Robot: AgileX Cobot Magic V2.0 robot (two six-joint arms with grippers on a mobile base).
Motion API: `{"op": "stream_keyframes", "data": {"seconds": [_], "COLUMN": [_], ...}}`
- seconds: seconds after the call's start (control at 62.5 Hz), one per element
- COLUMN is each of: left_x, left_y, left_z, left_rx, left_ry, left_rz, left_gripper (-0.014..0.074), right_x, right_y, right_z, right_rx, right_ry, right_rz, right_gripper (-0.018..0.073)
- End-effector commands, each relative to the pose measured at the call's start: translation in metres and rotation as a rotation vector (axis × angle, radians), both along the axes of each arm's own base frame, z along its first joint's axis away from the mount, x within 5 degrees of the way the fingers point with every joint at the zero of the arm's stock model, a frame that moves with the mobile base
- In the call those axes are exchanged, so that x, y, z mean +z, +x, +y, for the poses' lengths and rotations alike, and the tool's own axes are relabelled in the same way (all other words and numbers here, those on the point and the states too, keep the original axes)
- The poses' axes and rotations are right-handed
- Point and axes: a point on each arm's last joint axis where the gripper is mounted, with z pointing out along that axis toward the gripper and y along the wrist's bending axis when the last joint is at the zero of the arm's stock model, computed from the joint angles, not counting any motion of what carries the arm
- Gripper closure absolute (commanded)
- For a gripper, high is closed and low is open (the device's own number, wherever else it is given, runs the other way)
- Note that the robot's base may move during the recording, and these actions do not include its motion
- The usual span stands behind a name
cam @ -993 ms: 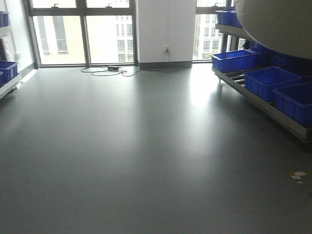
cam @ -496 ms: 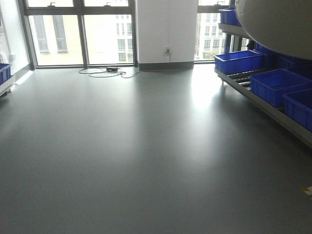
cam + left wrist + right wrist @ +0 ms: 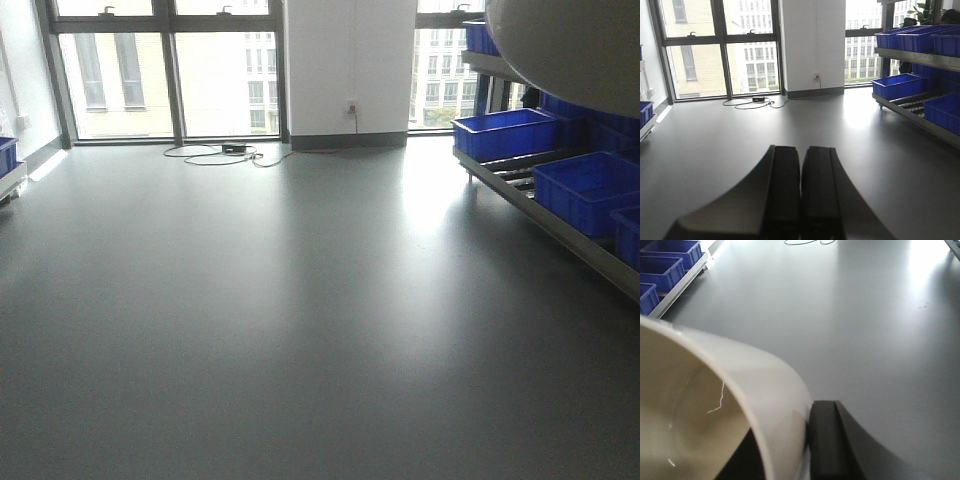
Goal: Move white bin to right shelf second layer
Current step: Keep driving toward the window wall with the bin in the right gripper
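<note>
Aloft, the bin is held by its wall, clamped in the right gripper, high at the front view's right above the shelf and blue crates. The left gripper is pressed closed, empty.

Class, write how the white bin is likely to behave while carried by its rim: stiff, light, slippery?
Probably light: the white bin looks empty inside. Likely fairly stiff: its rim shows a smooth curve where the right claw pinches it. Its glossy wall may be slippery, so it might tilt.
</note>
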Motion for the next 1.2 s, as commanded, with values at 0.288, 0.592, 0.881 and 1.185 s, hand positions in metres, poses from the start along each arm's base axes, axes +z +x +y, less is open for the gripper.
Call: {"op": "stream_keyframes", "data": {"seconds": [0.288, 0.592, 0.881, 1.185], "left_x": [-0.0027, -0.0027, -0.0027, -0.0027], "left_y": [-0.0003, -0.0003, -0.0003, -0.0003], "left_z": [0.0004, 0.0004, 0.0004, 0.0004], "left_rx": [0.002, 0.002, 0.002, 0.002], "left_ry": [-0.023, -0.023, -0.023, -0.023], "left_rz": [-0.064, -0.064, -0.064, -0.064], "left_gripper": [0.0512, 0.0512, 0.0512, 0.0512], "right_x": [0.0195, 0.0195, 0.0195, 0.0195], "right_y": [0.0018, 0.0018, 0.0018, 0.0018], "right_z": [-0.0013, -0.0013, -0.0013, -0.0013], "right_rx": [-0.016, -0.016, -0.016, -0.016], "right_ry": [0.036, 0.036, 0.036, 0.036], "right_rz": [-0.13, -0.13, -0.13, -0.13], "right_gripper": [0.0503, 0.0503, 0.0503, 0.0503]}}
